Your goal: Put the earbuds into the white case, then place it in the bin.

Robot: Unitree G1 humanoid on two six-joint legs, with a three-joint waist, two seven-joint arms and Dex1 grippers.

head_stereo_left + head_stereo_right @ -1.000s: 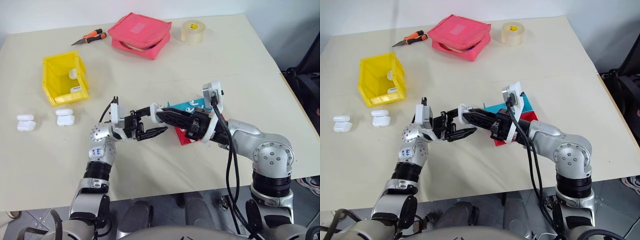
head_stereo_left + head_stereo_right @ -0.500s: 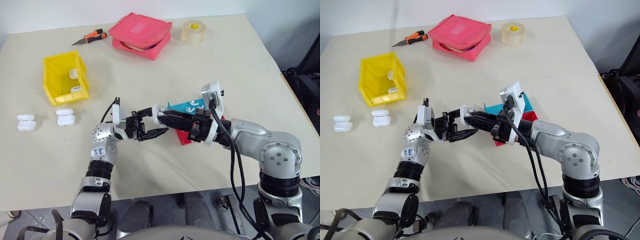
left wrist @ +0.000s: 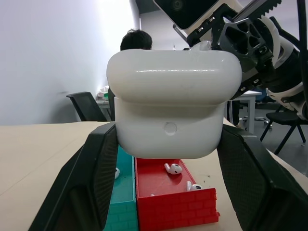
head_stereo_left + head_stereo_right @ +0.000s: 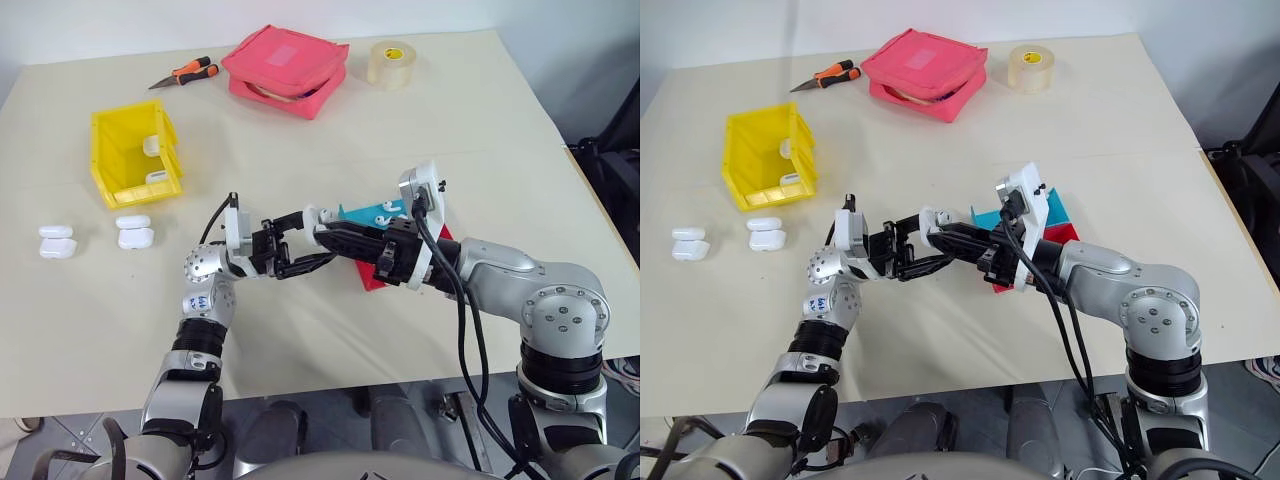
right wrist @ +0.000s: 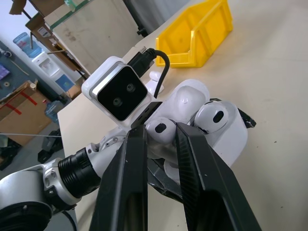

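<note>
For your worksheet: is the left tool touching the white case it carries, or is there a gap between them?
Touching. In the left wrist view, both black fingers of the left tool press flush against the sides of the white case, with no gap visible on either side.

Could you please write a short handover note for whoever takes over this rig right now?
Left gripper: shut on the white case, held above the table.
Right gripper: shut on an earbud at the case's opening; another earbud sits in the case.
Loose earbuds lie in the red tray.
Yellow bin holds two cases already; two more cases lie near it.
Left: seat this earbud, close the case, bin it.
</note>
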